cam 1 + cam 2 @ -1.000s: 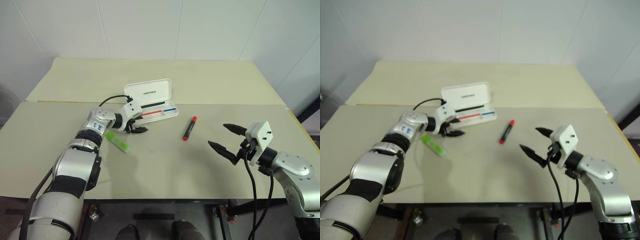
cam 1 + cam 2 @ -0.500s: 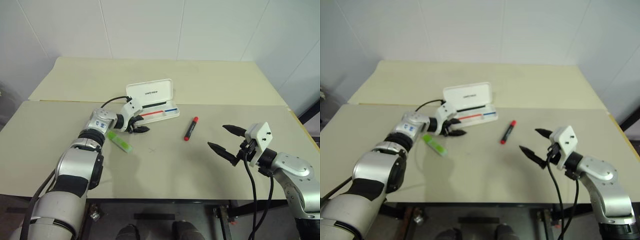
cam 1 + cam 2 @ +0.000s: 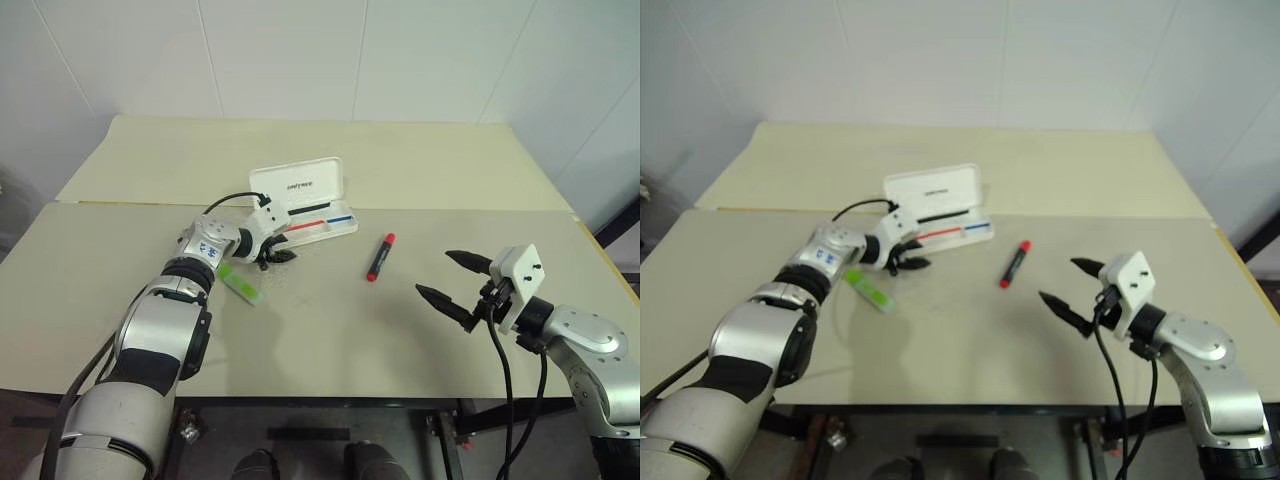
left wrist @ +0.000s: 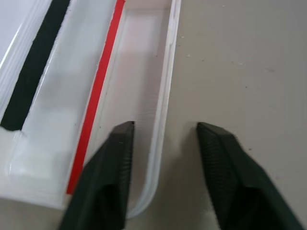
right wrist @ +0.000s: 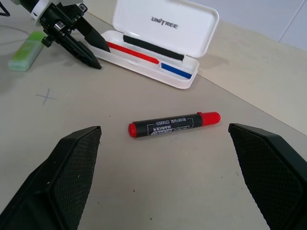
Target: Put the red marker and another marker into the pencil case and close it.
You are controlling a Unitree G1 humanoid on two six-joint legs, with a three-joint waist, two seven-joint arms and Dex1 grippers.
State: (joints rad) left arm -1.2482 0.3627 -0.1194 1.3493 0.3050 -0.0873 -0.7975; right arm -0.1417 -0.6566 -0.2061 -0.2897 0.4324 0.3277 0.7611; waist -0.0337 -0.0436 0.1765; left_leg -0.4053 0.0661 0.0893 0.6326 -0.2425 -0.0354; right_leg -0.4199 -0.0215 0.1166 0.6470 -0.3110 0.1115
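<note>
Left gripper, jaws partly apart, straddles the near wall of the open white hard-plastic pencil case; right gripper wide open, empty.

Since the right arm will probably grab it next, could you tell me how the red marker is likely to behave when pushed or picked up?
The red marker is a round barrel lying flat on the table, so a sideways nudge would probably roll it. Its hard, smooth-looking body should stay stiff but might slip between end effector fingers. It looks slim and likely light for its size.
</note>
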